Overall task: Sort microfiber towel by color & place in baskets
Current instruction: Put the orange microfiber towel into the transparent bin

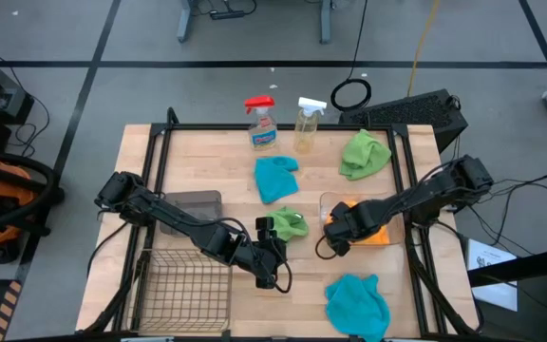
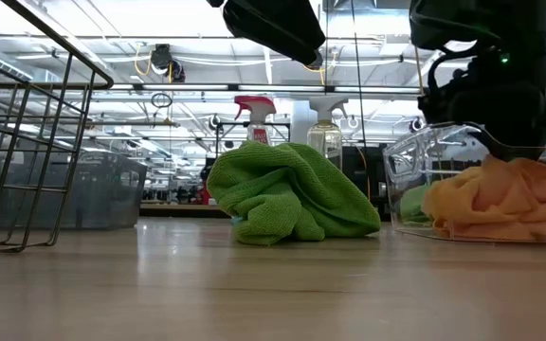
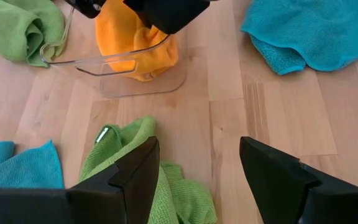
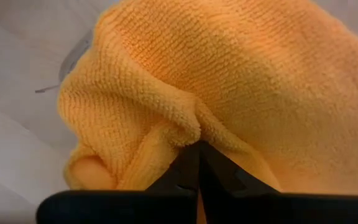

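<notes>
The clear tub (image 1: 332,204) holds yellow-orange towel (image 1: 376,235). My right gripper (image 4: 197,152) reaches into that tub and is shut on the orange cloth. A bright green towel (image 1: 290,225) lies crumpled on the table at its middle. My left gripper (image 3: 194,171) hangs open just above that towel's near side and touches nothing. A second green towel (image 1: 364,154) lies at the far right. One teal towel (image 1: 275,178) lies by the bottles, another teal towel (image 1: 357,302) at the near edge. My right gripper pinches a raised fold of the orange towel (image 4: 194,127) between its two shut fingertips. It comes slanting down from the table's right side. The towel (image 2: 500,204) lies bunched inside the clear tub (image 2: 410,156), below the gripper.
The smoky grey tub (image 1: 198,202) and the wire-mesh basket (image 1: 183,285) stand on the left, under and beside my left arm. Two spray bottles (image 1: 262,122) (image 1: 308,122) stand at the far edge. Bare wood shows between the middle green towel and the near teal towel.
</notes>
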